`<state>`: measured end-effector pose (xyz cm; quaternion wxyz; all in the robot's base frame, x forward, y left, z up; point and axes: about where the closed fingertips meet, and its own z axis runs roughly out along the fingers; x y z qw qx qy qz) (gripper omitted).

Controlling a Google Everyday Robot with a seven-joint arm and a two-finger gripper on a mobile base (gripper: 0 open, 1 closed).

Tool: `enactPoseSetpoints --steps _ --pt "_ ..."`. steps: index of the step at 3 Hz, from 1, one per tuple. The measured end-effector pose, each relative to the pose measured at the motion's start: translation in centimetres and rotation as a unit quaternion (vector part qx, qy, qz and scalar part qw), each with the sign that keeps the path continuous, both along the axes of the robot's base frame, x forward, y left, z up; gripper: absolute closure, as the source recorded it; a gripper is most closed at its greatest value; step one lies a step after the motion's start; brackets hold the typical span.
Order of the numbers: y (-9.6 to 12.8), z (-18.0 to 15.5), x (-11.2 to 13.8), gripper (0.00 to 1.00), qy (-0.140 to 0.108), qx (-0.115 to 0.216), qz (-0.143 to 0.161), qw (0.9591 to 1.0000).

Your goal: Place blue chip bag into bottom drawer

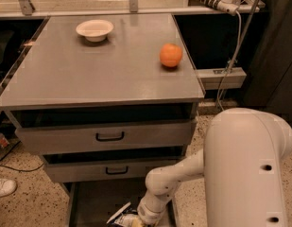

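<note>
The bottom drawer (91, 202) of the grey cabinet is pulled open, and its flat grey floor shows at the lower edge of the camera view. My gripper (136, 221) reaches down into it on the white arm (174, 181) and is partly cut off by the picture's lower edge. It is shut on the blue chip bag (119, 216), which sticks out to the left of the gripper, tilted, low over the drawer floor. Only the bag's dark blue and white upper end shows.
The two upper drawers (110, 136) are slightly ajar, with black handles. A white bowl (94, 30) and an orange fruit (170, 55) sit on the cabinet top. My white body (244, 169) fills the lower right. A white shoe (4, 187) lies on the floor at left.
</note>
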<state>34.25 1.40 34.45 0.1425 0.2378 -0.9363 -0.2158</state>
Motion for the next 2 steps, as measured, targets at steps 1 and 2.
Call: enactPoseSetpoints --steps 1,2 --pt "0.8 -3.4 0.1 1.0 0.006 0.018 -0.028 0.9994" --pt "1.9 -8.3 1.6 1.0 0.011 0.047 -0.06 0.997"
